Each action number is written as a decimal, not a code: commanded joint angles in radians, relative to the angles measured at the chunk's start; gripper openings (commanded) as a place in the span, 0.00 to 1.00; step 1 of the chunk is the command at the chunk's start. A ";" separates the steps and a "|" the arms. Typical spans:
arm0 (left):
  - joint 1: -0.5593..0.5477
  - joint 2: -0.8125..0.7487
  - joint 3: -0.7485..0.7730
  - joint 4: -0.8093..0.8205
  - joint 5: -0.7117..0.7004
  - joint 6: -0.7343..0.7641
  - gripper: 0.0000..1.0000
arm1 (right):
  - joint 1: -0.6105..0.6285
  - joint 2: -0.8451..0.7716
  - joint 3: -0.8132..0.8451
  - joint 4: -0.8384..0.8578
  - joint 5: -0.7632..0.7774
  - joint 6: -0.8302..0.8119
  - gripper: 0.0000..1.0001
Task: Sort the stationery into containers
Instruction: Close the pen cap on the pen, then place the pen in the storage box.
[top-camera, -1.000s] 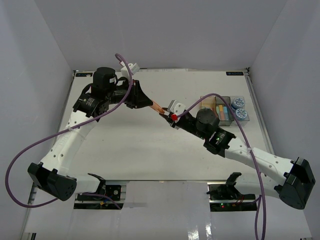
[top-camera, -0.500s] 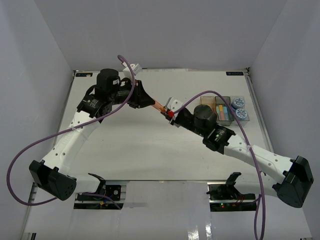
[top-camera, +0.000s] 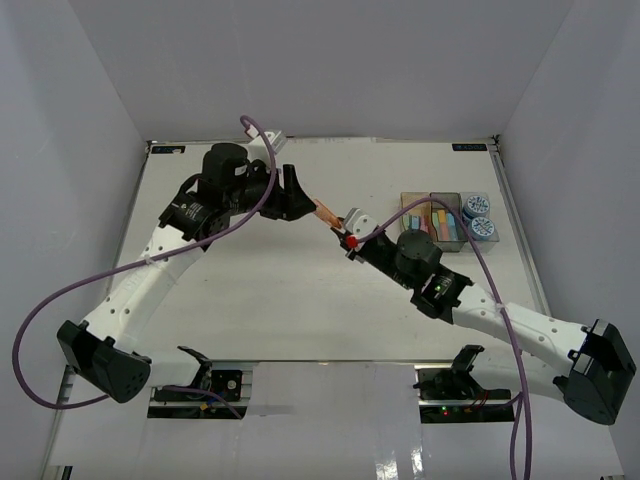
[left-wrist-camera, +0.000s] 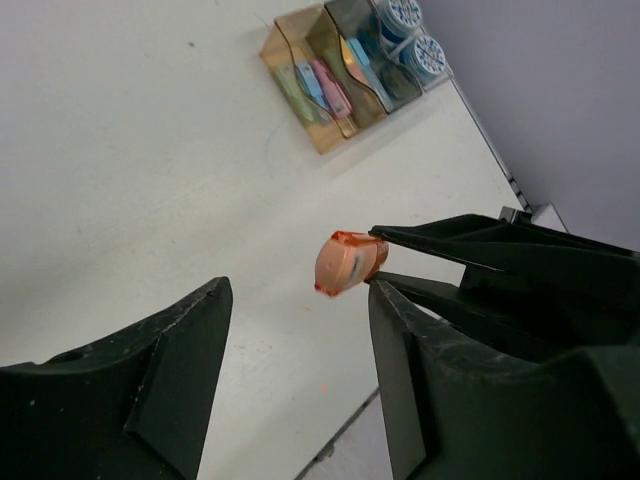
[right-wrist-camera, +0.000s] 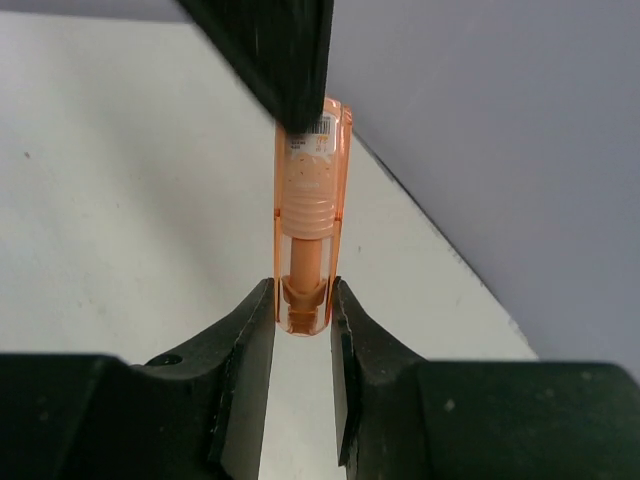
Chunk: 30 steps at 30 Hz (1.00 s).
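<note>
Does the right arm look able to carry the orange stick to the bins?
Probably yes: the right gripper is shut on the orange stick, the left gripper stands open, and only bare table lies before the bins.

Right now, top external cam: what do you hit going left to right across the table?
left gripper → orange stick → right gripper → amber bin → grey bin → clear bin holding two patterned tubs

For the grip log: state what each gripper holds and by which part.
Right gripper pinches the orange stick by one end; left gripper is open, holding nothing.
</note>
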 joint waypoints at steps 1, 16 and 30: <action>0.013 -0.105 0.038 0.058 -0.144 0.022 0.68 | -0.035 -0.036 -0.092 0.059 0.136 0.042 0.08; 0.025 -0.306 -0.438 0.376 -0.564 0.077 0.96 | -0.478 0.299 0.183 -0.497 0.300 0.523 0.08; 0.050 -0.300 -0.581 0.405 -0.658 0.129 0.98 | -0.624 0.585 0.322 -0.597 0.228 0.658 0.36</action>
